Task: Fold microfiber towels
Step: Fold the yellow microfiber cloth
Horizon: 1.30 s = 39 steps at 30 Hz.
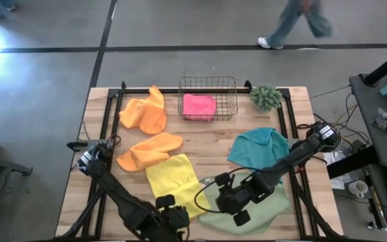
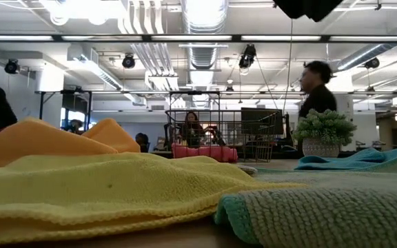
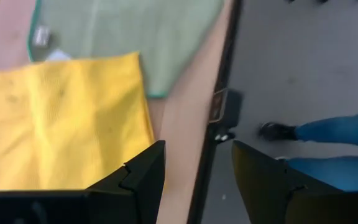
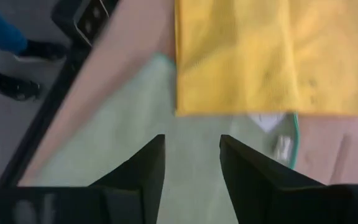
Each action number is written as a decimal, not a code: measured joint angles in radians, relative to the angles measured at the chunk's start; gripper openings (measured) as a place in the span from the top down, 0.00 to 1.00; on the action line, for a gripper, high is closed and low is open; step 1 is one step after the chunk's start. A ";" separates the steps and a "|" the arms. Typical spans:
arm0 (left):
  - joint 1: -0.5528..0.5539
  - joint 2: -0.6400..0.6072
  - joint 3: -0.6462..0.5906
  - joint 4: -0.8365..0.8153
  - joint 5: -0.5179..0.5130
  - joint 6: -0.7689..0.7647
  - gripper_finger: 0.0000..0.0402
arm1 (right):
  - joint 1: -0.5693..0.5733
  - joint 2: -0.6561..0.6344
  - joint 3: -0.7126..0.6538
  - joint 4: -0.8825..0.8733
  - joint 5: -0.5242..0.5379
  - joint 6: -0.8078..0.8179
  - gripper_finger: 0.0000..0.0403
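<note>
**Towels, six, on the table (image 1: 200, 138).** Clock bearings taken from the table's centre in the high view.

- Orange towel A (image 1: 146, 111): 10 o'clock, rumpled, one corner standing up.
- Orange towel B (image 1: 148, 150): 8 o'clock, loosely bunched, just beside the yellow.
- Yellow towel (image 1: 173, 181): 7 o'clock, spread roughly flat; its edge overlaps the green one.
- Pink towel (image 1: 199, 106): 12 o'clock, lying in the wire basket (image 1: 207, 84).
- Teal towel (image 1: 261, 146): 3 o'clock, rumpled.
- Green towel (image 1: 264, 210): 5 o'clock, the largest, flat, white tag (image 4: 267, 121) showing near the yellow's edge.

**Handling (judged).** Light, limp, napped cloth; nothing breakable. It will sag and drape from any single pinch, and the nap should grip the fingers well, not slip. Take each by a corner or a hemmed edge, where the layers are thin enough to nip; a pinch mid-panel would only gather a bunch. Where the yellow overlaps the green, a low pinch may catch both.

**Grippers.**
- Right gripper (image 1: 237, 204): 5 o'clock, over the green towel; fingers parted, nothing between them.
- Left gripper (image 1: 172, 216): 6 o'clock, at the near edge by the yellow towel's corner; fingers apart, empty.
</note>
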 joint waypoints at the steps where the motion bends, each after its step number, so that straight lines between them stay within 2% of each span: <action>1: -0.004 0.017 -0.004 -0.006 0.010 -0.011 0.58 | 0.002 0.000 -0.009 0.032 -0.001 -0.012 0.64; 5: -0.023 0.086 -0.013 -0.007 0.063 -0.066 0.58 | 0.002 0.001 -0.034 0.138 0.000 -0.082 0.64; 10: -0.044 0.146 -0.013 -0.005 0.064 -0.136 0.58 | 0.002 0.002 -0.067 0.312 0.000 -0.185 0.66; 15: -0.057 0.175 -0.024 0.005 0.041 -0.189 0.58 | 0.002 0.062 -0.071 0.424 -0.007 -0.197 0.66; 23: -0.070 0.223 -0.042 -0.001 0.022 -0.203 0.58 | 0.004 0.216 0.007 0.477 0.000 -0.241 0.66; 34: -0.073 0.298 -0.042 -0.040 -0.007 -0.203 0.58 | -0.007 0.395 0.135 0.458 0.002 -0.261 0.66; 39: -0.064 0.308 -0.043 -0.086 -0.014 -0.202 0.58 | -0.015 0.437 0.168 0.411 0.062 -0.254 0.66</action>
